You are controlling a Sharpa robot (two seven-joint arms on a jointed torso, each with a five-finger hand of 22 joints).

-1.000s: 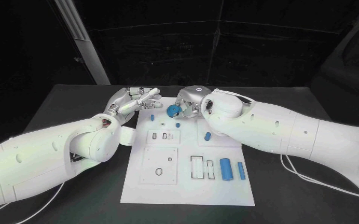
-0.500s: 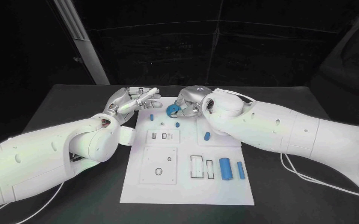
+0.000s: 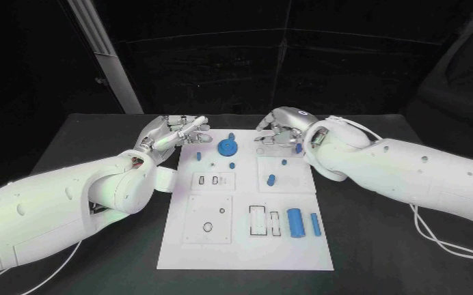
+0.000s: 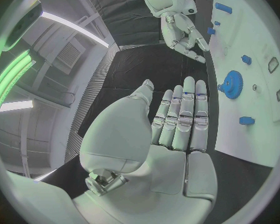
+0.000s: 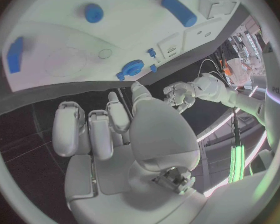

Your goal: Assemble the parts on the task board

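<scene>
The white task board [image 3: 247, 247] lies in the middle of the table. A blue gear [image 3: 229, 147] sits on its far part, free of both hands; the wrist views show the gear [image 4: 231, 84] [image 5: 133, 67] too. My right hand [image 3: 281, 128] hovers over the board's far right corner, to the right of the gear, fingers loosely bent downward and holding nothing. My left hand [image 3: 176, 133] stays just off the board's far left corner with its fingers [image 4: 184, 114] stretched out straight and empty. Two blue cylinders [image 3: 294, 222] [image 3: 316, 224] lie at the board's near right.
Small blue pieces [image 3: 199, 154] [image 3: 232, 165] [image 3: 271, 180] [image 3: 284, 162] are spread over the board's far half. Rectangular slots [image 3: 259, 220] and an oval hole [image 3: 208, 227] open in the near half. A cable [image 3: 434, 240] runs on the black table at right.
My right hand has let go of the blue gear and drawn away to the right. The gear stays on the board. The left hand has not moved.
</scene>
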